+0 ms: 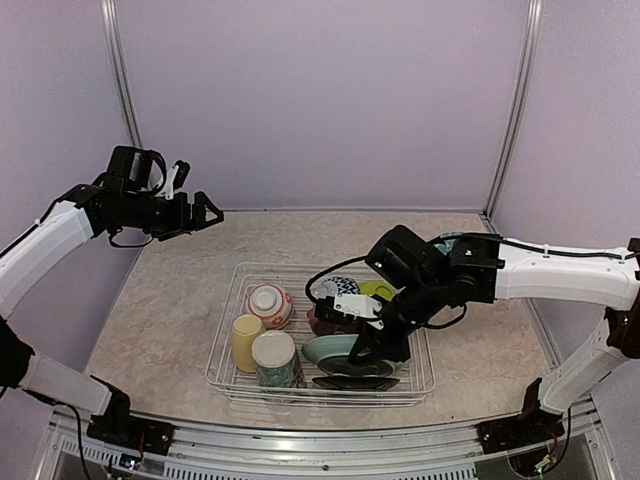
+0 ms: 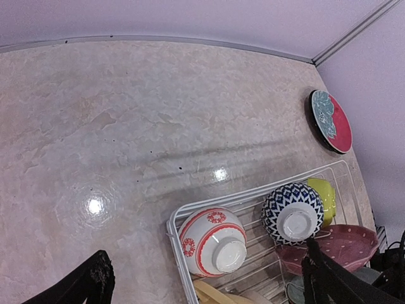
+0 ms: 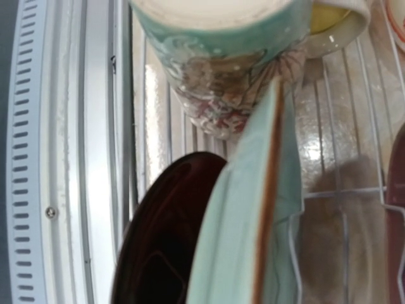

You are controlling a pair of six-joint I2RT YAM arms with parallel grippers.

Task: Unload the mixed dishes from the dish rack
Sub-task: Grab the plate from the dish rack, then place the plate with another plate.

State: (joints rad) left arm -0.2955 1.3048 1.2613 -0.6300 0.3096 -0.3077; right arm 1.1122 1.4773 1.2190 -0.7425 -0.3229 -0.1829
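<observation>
The wire dish rack (image 1: 228,345) holds a red-patterned bowl (image 1: 269,304), a yellow mug (image 1: 246,340), a floral cup (image 1: 276,358), a black-and-white bowl (image 1: 340,287), a lime-green bowl (image 1: 376,289), a maroon plate (image 1: 322,322), a teal plate (image 1: 332,350) and a black plate (image 1: 355,382). My right gripper (image 1: 372,350) is down in the rack, shut on the teal plate (image 3: 247,228), whose rim runs edge-on through the right wrist view and hides the fingers. My left gripper (image 1: 205,212) hangs open high over the table's left, empty, with the red-patterned bowl (image 2: 212,244) below it.
A black plate with a red and teal pattern (image 2: 330,120) lies on the table at the far right, behind the rack. The table's metal front rail (image 3: 63,152) runs close beside the rack's near side. The back wall stands beyond the table.
</observation>
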